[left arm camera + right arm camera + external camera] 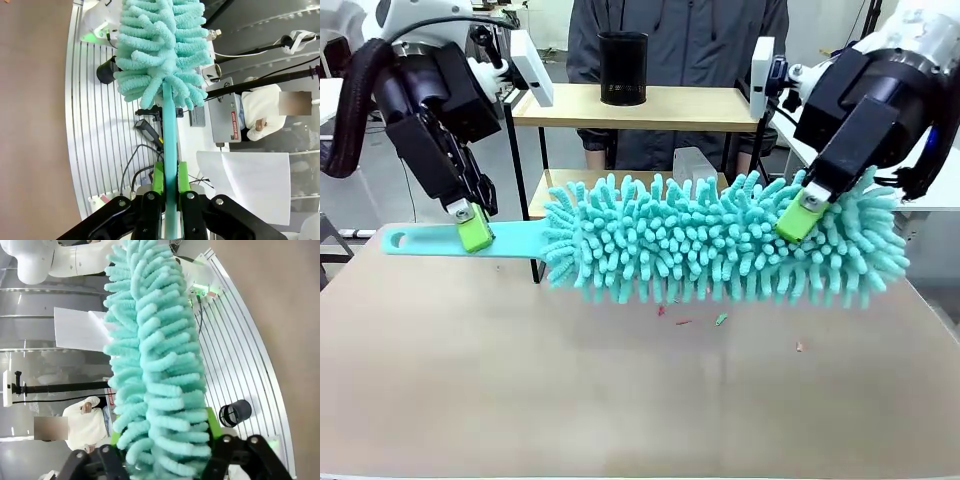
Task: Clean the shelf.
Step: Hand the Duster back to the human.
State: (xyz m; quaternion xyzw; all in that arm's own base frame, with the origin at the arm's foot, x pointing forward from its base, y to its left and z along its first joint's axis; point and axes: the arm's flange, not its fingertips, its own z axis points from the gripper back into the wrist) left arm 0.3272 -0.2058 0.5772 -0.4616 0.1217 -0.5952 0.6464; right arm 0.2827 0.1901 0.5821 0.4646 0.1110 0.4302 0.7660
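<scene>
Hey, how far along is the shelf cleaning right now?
Done: the duster is off the table, the left claw shut on its flat handle. In hand: the right claw straddles the fluffy head near its far end, jaws around the fibres; a firm grip can't be told. Left: the duster hangs in front of the shelf, not on either board, and the black cup sits on the top board.

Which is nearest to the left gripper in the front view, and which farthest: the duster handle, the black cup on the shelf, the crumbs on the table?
1. Duster handle, clamped in the left gripper.
2. Black cup, on the shelf behind, toward the middle.
3. Crumbs, on the table, right of centre.
</scene>
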